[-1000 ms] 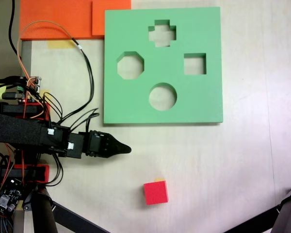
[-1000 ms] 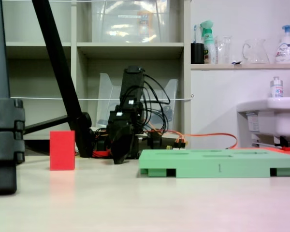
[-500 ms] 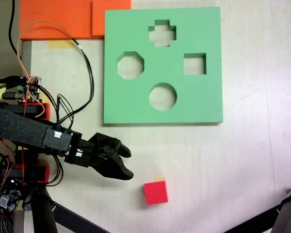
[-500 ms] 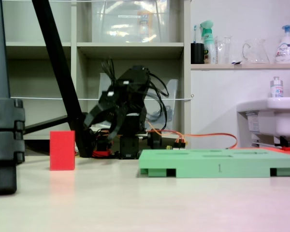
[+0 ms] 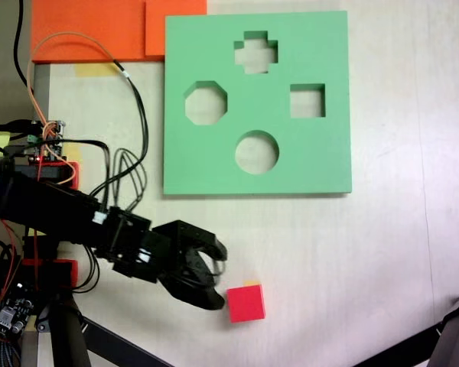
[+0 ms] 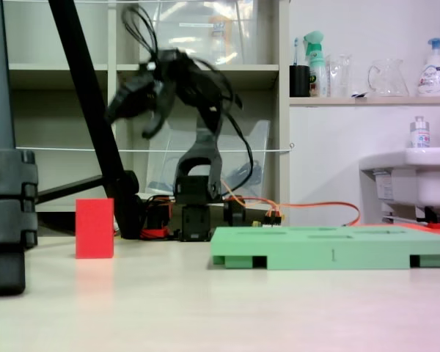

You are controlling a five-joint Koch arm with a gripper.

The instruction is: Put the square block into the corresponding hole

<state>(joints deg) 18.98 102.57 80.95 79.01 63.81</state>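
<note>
Raised and swung toward the red block (image 5: 245,303) since a moment ago, the gripper (image 5: 216,277) is held with jaws apart above the untouched block on the table (image 5: 382,260), well apart from the green board's (image 5: 321,164) empty square hole (image 5: 307,100).

The tabletop (image 5: 352,252) is pale cream and smooth; in a fixed view from above the green foam board (image 5: 329,153) lies flat on it toward the top, cut through with a cross, an octagon, a round opening and the square hole (image 5: 307,101); flat orange foam slabs (image 5: 92,29) lie touching the board's upper left edge; the red square block (image 5: 245,303) sits on the bare surface well below the board; the arm's base (image 5: 50,271) stands at the left edge among loose cables; in a fixed view from table level the block (image 6: 94,228) stands left of the board (image 6: 330,248); a black tripod foot (image 6: 6,213) rests at far left.
</note>
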